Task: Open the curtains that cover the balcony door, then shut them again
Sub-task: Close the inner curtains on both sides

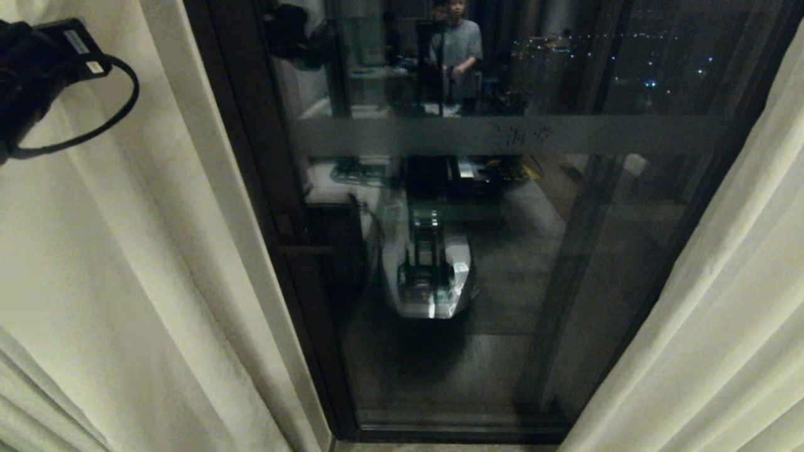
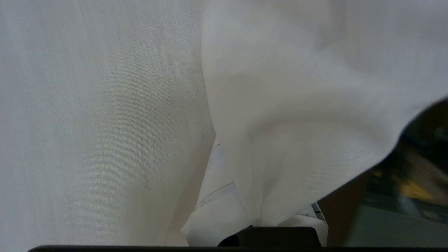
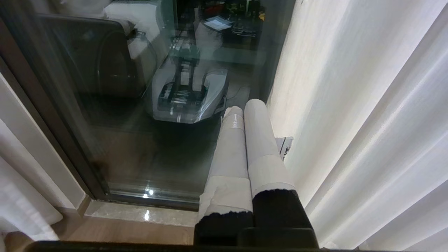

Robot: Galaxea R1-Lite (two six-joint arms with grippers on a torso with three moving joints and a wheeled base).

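**Head view: curtains parted, closing half not yet done**

Head view shows the balcony door (image 1: 477, 251) bare through the middle, its dark frame and large glass panes in plain sight, with the room and a standing person mirrored in the glass. The curtains hang to either side: the left curtain (image 1: 125, 282) covers the left part of the scene and the right curtain (image 1: 741, 301) falls along the right edge, well apart from each other. Judged from this, the opening half of the task looks largely done, and drawing the two panels back together is what remains.

The left arm (image 1: 31, 75) is raised at the far left, against the left curtain. From its wrist camera the left gripper (image 2: 259, 224) is pinched narrow on a fold of that curtain, the cloth bunching up out of the jaws and hiding most of the fingers. So the fabric is in hand, ready to be dragged either way.

The right gripper (image 3: 245, 115) hangs low beside the right curtain, near the door's bottom rail, with its padded fingers pressed together and holding nothing. That arm appears parked.
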